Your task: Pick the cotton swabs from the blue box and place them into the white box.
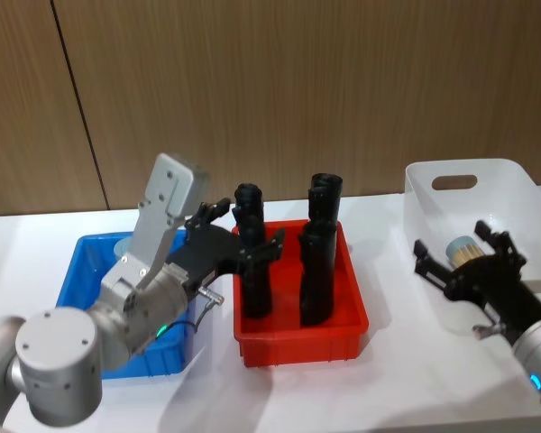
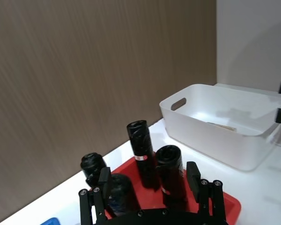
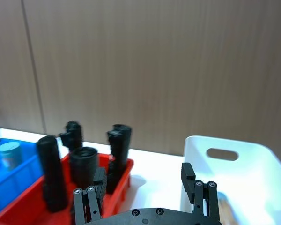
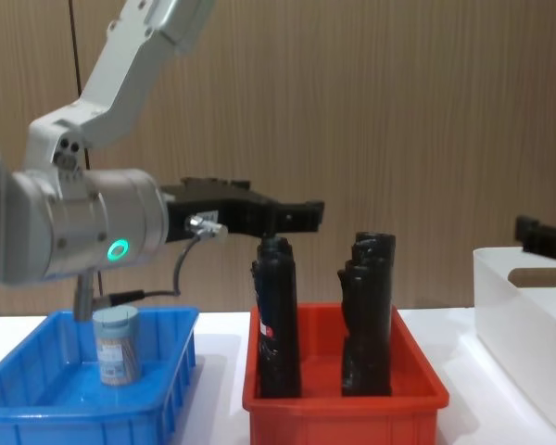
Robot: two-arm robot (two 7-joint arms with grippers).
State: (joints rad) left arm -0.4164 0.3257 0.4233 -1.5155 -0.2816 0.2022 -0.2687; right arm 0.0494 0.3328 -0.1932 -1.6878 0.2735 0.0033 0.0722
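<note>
Left pincer open, empty, by the black rolls; reaching down for the cotton swabs standing in the blue box could topple one. Right pincer open over the white box.

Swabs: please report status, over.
Left gripper open, by the black rolls. Right gripper open above white box. One swab jar in blue box, one in white box.
</note>
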